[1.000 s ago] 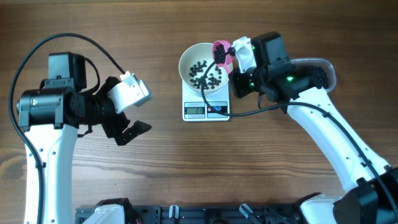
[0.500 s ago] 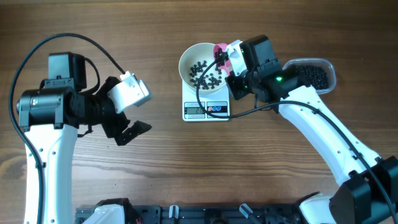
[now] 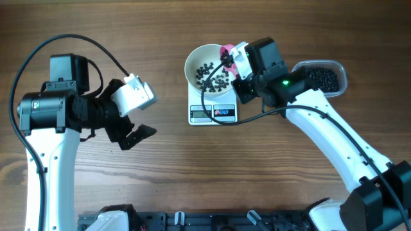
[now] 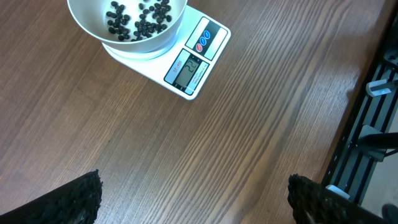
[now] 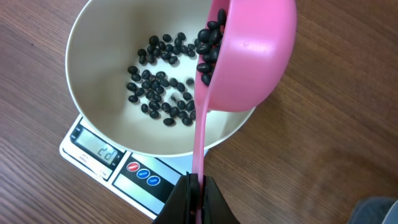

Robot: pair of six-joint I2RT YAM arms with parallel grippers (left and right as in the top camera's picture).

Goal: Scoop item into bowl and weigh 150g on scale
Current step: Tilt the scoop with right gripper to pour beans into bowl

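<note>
The white bowl (image 3: pixel 194 59) stands on the scale (image 3: pixel 212 113) with a scatter of black beads (image 3: pixel 212 77) in it. My right gripper (image 3: pixel 237 59) is shut on the handle of a pink scoop (image 3: pixel 227 50). In the right wrist view the gripper (image 5: pixel 198 190) pinches the thin handle. The scoop (image 5: pixel 252 56) is tipped on its side over the bowl's (image 5: pixel 99 50) right rim, with beads (image 5: pixel 208 46) at its mouth. The scale (image 5: pixel 134 174) shows a lit display. My left gripper (image 3: pixel 138 133) hangs open over bare table to the left, its fingertips (image 4: pixel 84 196) wide apart.
A clear plastic tub (image 3: pixel 324 77) holding more black beads sits right of the scale, behind my right arm. In the left wrist view the bowl (image 4: pixel 146 48) and scale (image 4: pixel 189 68) lie at the top. A black rail (image 4: pixel 373 124) runs along the table's edge.
My right arm has shifted slightly, keeping the pink scoop over the bowl's right rim. The tub is now uncovered. The left arm has not moved.
</note>
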